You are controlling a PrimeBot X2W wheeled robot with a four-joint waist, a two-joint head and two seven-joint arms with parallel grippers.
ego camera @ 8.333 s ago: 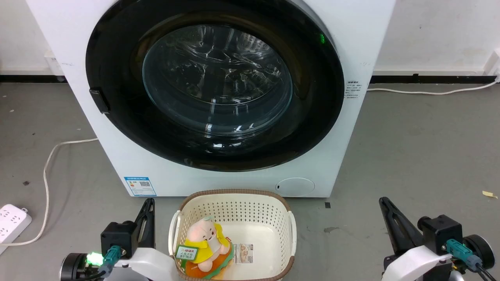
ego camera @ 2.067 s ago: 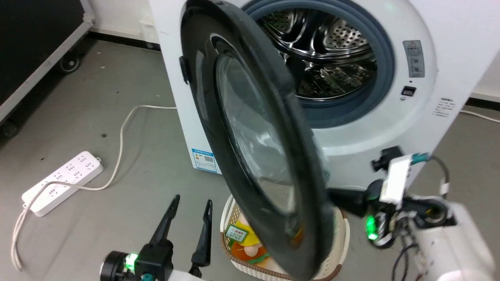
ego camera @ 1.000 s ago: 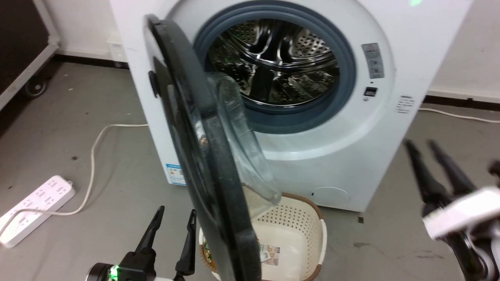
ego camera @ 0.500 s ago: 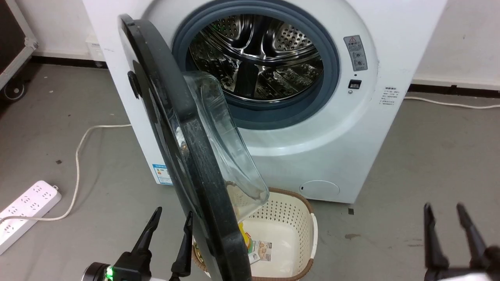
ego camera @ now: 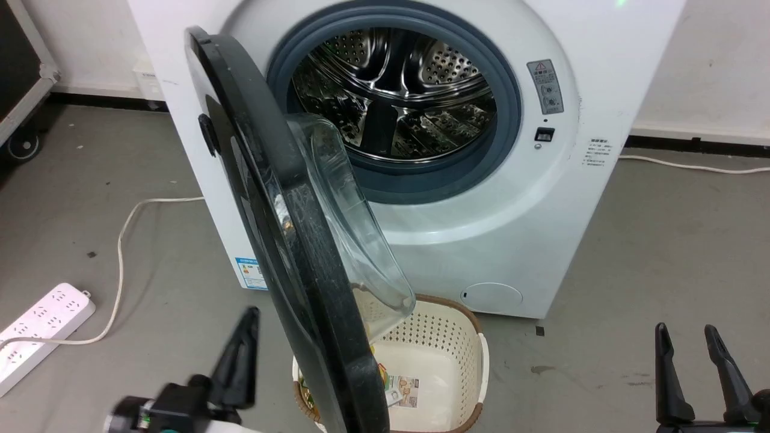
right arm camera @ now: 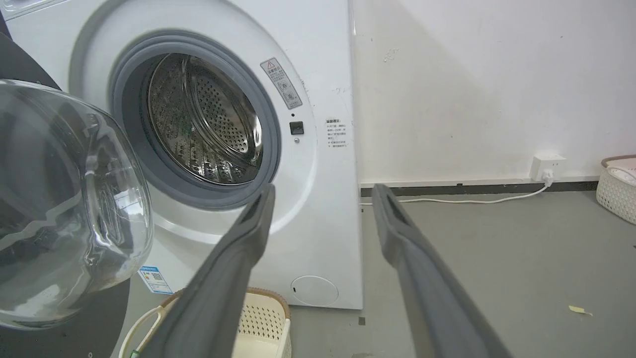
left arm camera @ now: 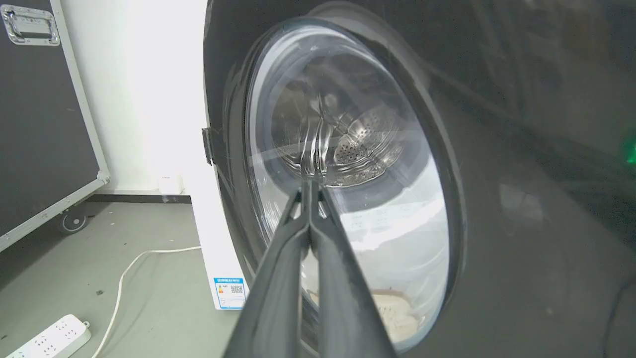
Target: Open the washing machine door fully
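Washing machine door (ego camera: pixel 301 252) stands out, edge toward me. My left hand (left arm camera: pixel 309 181) pinched together, empty; my right hand (ego camera: pixel 686 329) spread wide, empty.

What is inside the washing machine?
A shiny steel drum with little holes, ringed by a grey rubber gasket. No clothes show in the visible part. The open washing machine door covers the drum's lower left, so that bit is hidden.
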